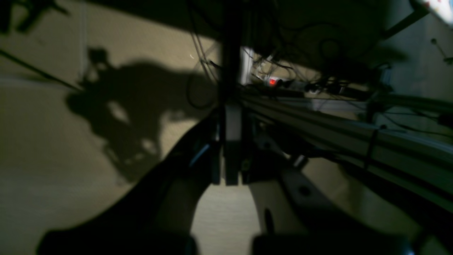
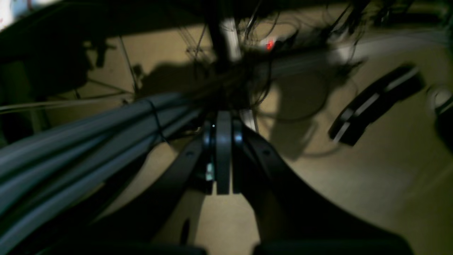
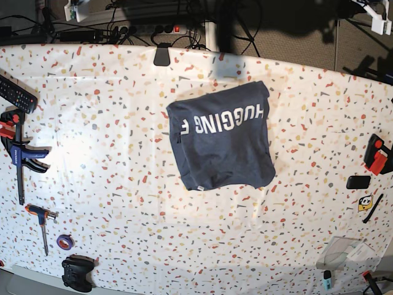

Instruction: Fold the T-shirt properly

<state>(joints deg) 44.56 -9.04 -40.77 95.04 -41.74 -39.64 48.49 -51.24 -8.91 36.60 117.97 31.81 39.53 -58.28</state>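
T-shirt: folded into a compact, roughly square packet, lying flat on the speckled table, a little right of the table's middle and nearer its far edge. Lettered side up, white block letters running across the upper part, read upside down from the base view. Sleeves tucked out of sight; no loose cloth trailing beyond the packet. Edges fairly straight, though the whole packet sits slightly turned, and the lower left corner shows a small pale tab, likely a label peeking out. Upper right corner a touch rounded, not crisp.

Judged from this: folding looks done, or all but done. Left at most: a small squaring of the corners, if wanted at all.

Neither arm over the table in the base view. Left gripper seen from its own wrist camera and at the base view's top edge, jaws pressed together, nothing between them, pointed at dim floor with cables and frame rails beyond. Right gripper likewise: jaws pressed together on nothing, facing dark floor and a bundle of rails. Both well apart from the T-shirt, moving above table height, beyond the table's far edge.

Around the T-shirt, all well apart from it: blue clamp and remote far to its left, screwdriver and game controller down to its lower left, red-and-black tool far to its right. Nothing touching or crowding the packet.
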